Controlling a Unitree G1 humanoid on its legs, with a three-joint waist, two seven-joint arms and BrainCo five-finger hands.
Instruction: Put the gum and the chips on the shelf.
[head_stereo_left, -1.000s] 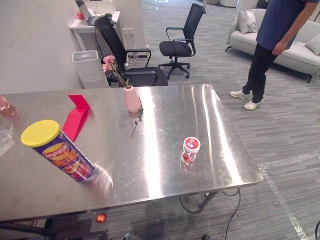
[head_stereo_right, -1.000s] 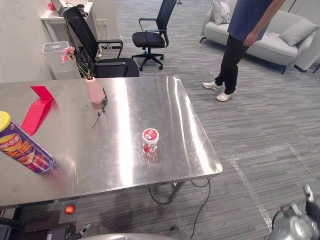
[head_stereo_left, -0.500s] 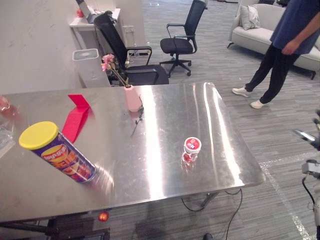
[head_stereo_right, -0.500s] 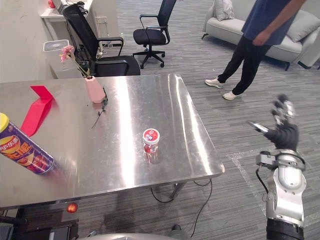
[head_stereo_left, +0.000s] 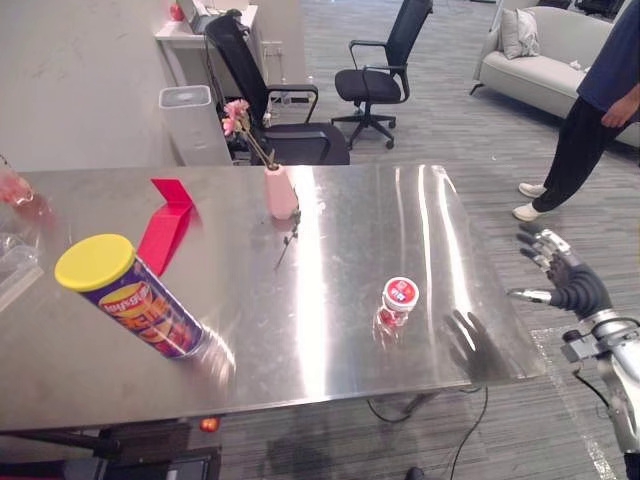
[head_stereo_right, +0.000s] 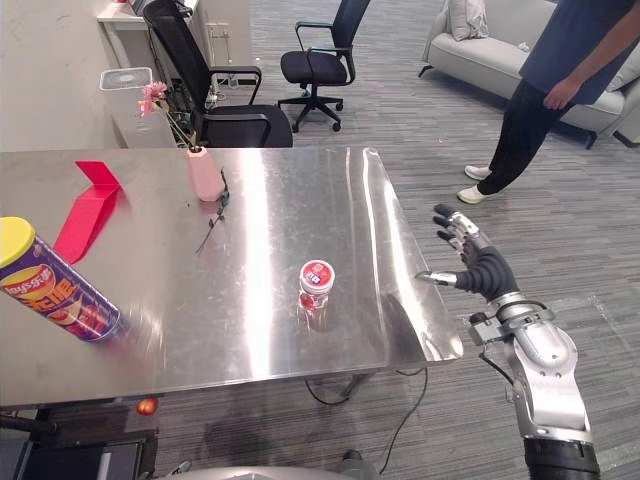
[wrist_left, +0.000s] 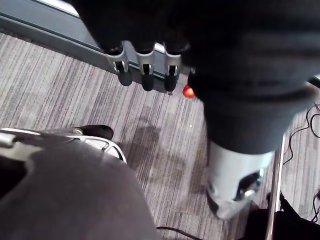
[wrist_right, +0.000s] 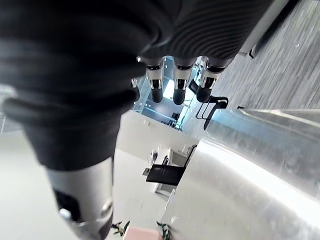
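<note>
Now right hand (head_stereo_right: 486, 270) higher and nearer the table (head_stereo_right: 270, 210), fingers straight.

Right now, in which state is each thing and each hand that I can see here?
chips can: on the table, yellow lid on, untouched.
gum jar: upright, lid on, untouched.
pink vase: upright, holding a flower.
right hand: open, fingers spread, holding nothing, beside the table's edge.
left hand: open, fingers straight, holding nothing.
</note>
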